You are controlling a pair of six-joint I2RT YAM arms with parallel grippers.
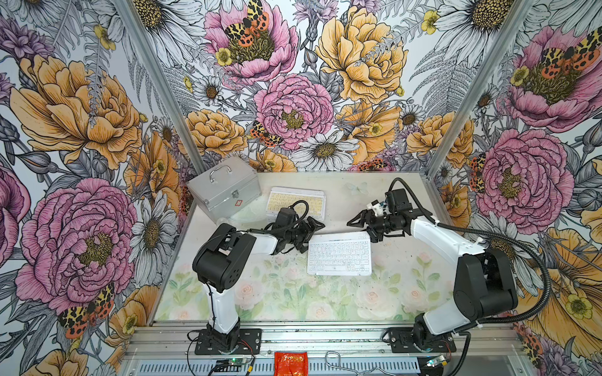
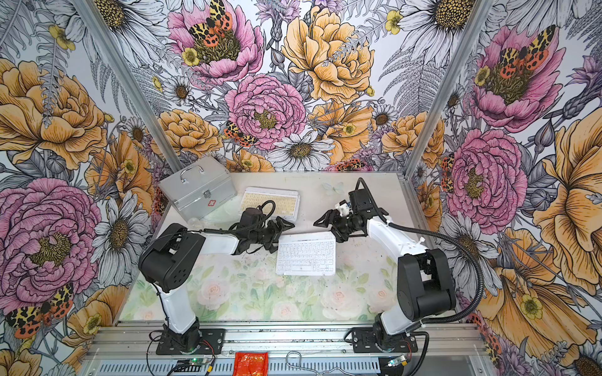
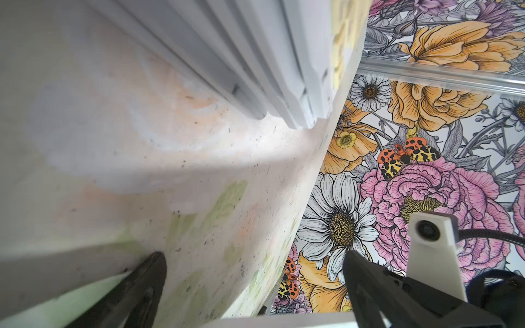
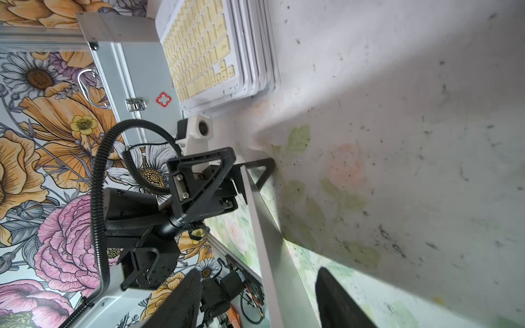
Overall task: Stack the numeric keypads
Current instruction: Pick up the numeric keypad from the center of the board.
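In both top views the left arm's wrist camera [image 1: 286, 215] hides the near edge of the keypad stack [image 1: 294, 198], whose layers blur beyond counting in the left wrist view, while the white keypad [image 4: 267, 227] runs edge-on out of the right wrist view

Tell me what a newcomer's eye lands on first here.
The loud floral wallpaper on every wall strikes first. Mid-table lies a white keypad, the left hand and right hand open at its far corners. Behind it, a yellow-keyed keypad tops a stack beside the silver case in the back left corner.
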